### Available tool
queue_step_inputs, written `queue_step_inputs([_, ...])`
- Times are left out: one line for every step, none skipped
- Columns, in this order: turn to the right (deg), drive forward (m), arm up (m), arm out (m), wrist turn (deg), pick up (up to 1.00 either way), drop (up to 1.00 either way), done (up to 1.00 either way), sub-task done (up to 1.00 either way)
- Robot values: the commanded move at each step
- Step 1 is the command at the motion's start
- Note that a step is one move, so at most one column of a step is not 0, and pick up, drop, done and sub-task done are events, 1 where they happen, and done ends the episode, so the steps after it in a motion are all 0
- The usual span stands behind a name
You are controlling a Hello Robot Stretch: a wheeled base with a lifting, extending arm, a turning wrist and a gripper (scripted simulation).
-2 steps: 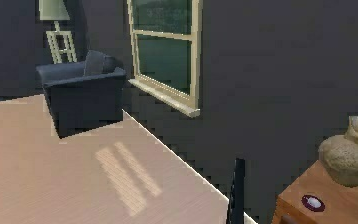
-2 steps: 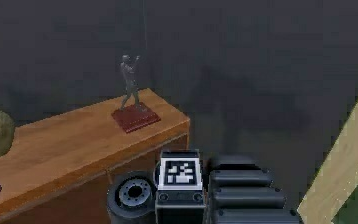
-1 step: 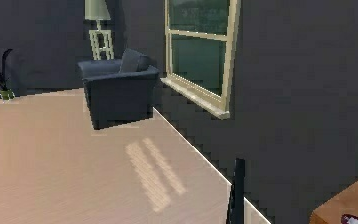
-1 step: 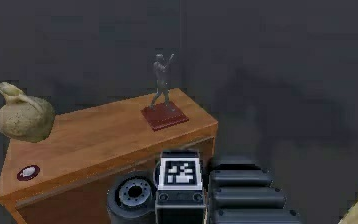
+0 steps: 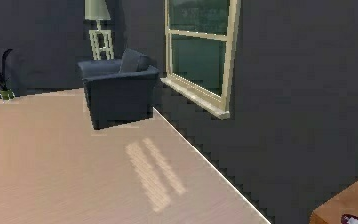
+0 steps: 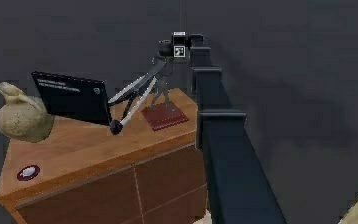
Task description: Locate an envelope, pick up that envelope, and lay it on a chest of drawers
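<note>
One candidate for the envelope: a flat dark piece with printed lines, held in the gripper's fingers above the chest of drawers (image 6: 97, 165). The shape fits but the colour is odd, so probable, not confirmed. The end effector (image 6: 118, 124) is over the chest top, fingers angled down toward its middle, with the dark piece at their tips. Also on the chest: a figurine on a reddish-brown base at the end nearest the arm, a beige vase (image 6: 22, 112) at the opposite end, a small round disc (image 6: 28, 172) near the front edge at that end. Judgement: this is the lay-down step. To do it well, get the item flat on bare wood, clear of figurine and vase, well in from the chest's edge. Then lift straight off the chest before retracting, so the fingers don't drag it.
</note>
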Motion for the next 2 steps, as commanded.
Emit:
queue_step_inputs([0.0, 0.0, 0.0, 0.0, 39.0, 0.0, 0.0, 0.0, 0.0])
queue_step_inputs([0.0, 0.0, -0.26, 0.0, 0.0, 0.0, 0.0, 0.0, 0.0])
